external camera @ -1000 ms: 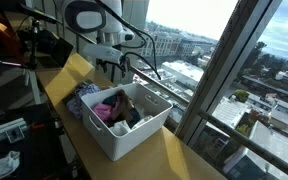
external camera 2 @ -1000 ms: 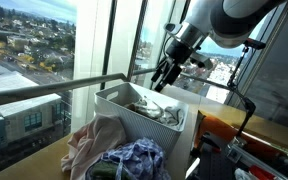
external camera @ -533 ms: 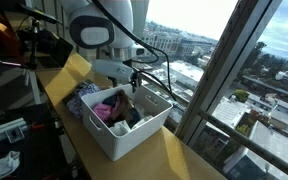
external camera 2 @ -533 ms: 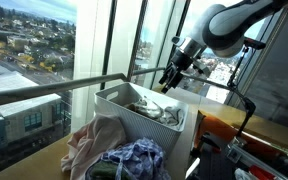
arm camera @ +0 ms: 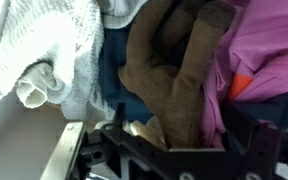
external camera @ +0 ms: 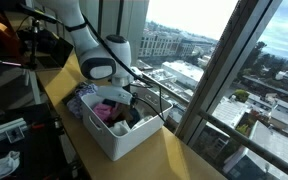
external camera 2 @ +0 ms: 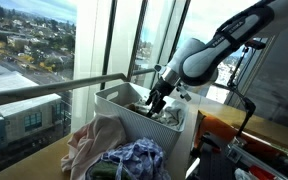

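In an exterior view, going from the left, a pile of clothes (external camera: 84,97) lies on the wooden table (external camera: 179,160), touching the white basket (external camera: 134,142) beside it, and to the right of the basket is the large window (external camera: 234,70) with the city behind it. The robot arm (external camera: 99,62) bends down from above, and its fingers (external camera: 132,106) are inside the basket, low over the clothes there. From the opposite side of the scene, a pale pink cloth (external camera 2: 96,140) and a blue checked cloth (external camera 2: 136,158) lie in front of the basket (external camera 2: 119,112), and the fingers (external camera 2: 154,102) reach into it near its middle. The wrist view looks straight down into the basket: at the left is a white knitted cloth (arm camera: 44,50), then a dark blue cloth (arm camera: 114,85) under it, then a brown cloth (arm camera: 174,70) in the middle, and at the right a bright pink cloth (arm camera: 269,60) with a small orange patch at its edge. The fingers stand wide apart at the bottom of this view and grip nothing. The brown cloth lies between them, just beneath; whether they already touch it I cannot tell. Any label on the clothes is too blurred to read.
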`<move>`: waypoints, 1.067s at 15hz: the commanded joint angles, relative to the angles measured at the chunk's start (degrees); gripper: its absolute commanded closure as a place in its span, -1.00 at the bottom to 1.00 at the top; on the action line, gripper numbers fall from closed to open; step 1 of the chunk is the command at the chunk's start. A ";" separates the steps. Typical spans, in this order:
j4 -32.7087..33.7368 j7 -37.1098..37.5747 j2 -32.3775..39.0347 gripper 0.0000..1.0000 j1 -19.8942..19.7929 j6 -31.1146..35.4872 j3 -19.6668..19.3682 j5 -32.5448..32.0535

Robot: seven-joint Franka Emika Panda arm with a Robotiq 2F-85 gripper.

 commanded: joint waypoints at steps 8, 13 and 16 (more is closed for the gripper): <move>9.43 12.43 16.53 -1.00 1.28 1.97 -1.61 -17.68; 9.55 16.60 17.38 -0.32 1.62 1.37 -2.25 -21.74; 8.34 17.67 15.17 0.11 0.68 0.70 -1.47 -23.16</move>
